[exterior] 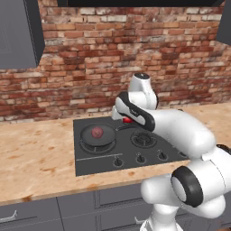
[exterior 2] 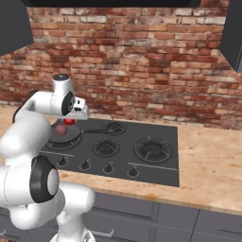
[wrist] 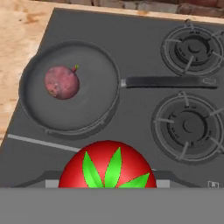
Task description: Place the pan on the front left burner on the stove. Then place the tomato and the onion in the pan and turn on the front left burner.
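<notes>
Seemingly gripper [exterior: 127, 120] grips tomato [wrist: 108, 165] beside pan [wrist: 70, 86].

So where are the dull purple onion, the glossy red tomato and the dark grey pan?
dull purple onion [wrist: 61, 82], hand view, its middle.
glossy red tomato [wrist: 107, 167], hand view, green top.
dark grey pan [wrist: 98, 72], hand view, bare floor.

Our two base views from behind, sharing the stove [exterior: 135, 149]; hand view close above the pan [wrist: 70, 87].
</notes>
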### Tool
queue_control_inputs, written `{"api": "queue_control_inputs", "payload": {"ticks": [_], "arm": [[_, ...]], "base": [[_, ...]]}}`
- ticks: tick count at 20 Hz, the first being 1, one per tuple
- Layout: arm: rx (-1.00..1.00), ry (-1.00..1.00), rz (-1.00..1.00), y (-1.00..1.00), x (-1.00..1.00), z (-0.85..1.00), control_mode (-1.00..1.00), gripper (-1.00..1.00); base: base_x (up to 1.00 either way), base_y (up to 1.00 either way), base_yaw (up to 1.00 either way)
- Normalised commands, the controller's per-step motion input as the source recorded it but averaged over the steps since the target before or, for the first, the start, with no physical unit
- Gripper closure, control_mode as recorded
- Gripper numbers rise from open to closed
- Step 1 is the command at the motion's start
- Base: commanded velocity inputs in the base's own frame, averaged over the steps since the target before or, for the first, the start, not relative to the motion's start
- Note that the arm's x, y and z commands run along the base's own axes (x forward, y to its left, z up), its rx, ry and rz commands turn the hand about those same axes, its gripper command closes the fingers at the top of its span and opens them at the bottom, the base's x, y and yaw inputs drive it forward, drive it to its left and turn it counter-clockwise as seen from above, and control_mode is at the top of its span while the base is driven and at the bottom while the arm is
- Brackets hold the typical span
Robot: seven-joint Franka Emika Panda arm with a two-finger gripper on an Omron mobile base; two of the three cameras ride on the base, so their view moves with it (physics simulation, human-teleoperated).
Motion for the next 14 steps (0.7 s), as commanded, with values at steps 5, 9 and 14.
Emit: {"api": "queue_control_inputs", "payload": {"ticks": [5, 9, 14], "arm": [[-0.01, 0.00, 0.08, 0.57, 0.29, -0.11, -1.00, 1.00], [-0.03, 0.00, 0.08, 0.39, 0.25, -0.27, -1.00, 1.00], [-0.03, -0.01, 0.06, 0.17, 0.08, -0.27, -1.00, 1.00]], "base": [[0.00, 0.00, 0.00], [0.00, 0.00, 0.00], [0.00, 0.00, 0.00]]}}
